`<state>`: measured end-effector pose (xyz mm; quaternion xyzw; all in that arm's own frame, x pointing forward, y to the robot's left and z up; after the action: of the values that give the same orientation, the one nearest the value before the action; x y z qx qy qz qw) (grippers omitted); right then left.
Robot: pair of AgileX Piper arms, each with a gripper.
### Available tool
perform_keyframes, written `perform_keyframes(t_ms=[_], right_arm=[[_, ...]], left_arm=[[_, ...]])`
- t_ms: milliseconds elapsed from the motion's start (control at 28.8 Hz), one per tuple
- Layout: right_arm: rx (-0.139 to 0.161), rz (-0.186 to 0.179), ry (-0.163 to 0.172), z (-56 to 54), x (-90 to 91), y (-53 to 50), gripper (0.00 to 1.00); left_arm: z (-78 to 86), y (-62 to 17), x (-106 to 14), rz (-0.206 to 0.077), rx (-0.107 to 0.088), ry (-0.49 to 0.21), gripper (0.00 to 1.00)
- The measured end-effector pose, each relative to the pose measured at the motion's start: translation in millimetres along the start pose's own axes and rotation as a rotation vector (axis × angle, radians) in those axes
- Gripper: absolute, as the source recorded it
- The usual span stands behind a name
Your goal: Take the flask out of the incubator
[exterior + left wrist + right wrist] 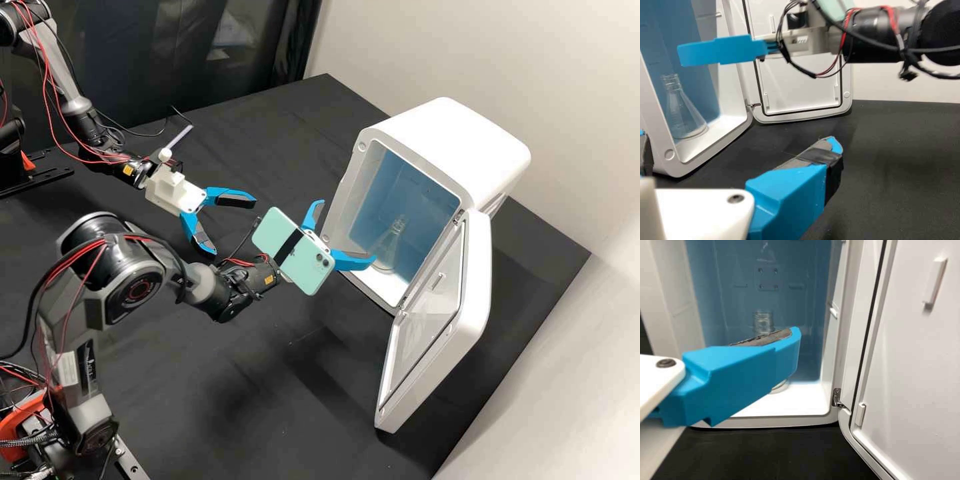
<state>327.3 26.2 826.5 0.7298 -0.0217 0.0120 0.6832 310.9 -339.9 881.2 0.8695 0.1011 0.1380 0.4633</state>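
Inside the white incubator (453, 140), the glass flask (395, 241) is standing upright on the floor of the blue chamber. The door (460, 320) is hanging wide open. The right gripper (333, 238) is hovering at the opening in front of the flask, with its fingers apart and nothing between them. The left gripper (233, 225) is hanging just behind it above the black bench (267, 387), also spread apart and empty.
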Motion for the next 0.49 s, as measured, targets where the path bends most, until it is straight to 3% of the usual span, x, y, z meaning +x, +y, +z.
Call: perform_keyframes(t_ms=[243, 486], right_arm=[[0.006, 0.0, -0.036, 14.1, 21.2, -5.7, 1.0], [0.002, -0.037, -0.076, 24.2, 40.7, -15.1, 1.0]], left_arm=[[0.0, 0.0, 0.0, 0.0, 0.0, 0.0, 1.0], [0.0, 0.0, 0.0, 0.0, 0.0, 0.0, 1.0]])
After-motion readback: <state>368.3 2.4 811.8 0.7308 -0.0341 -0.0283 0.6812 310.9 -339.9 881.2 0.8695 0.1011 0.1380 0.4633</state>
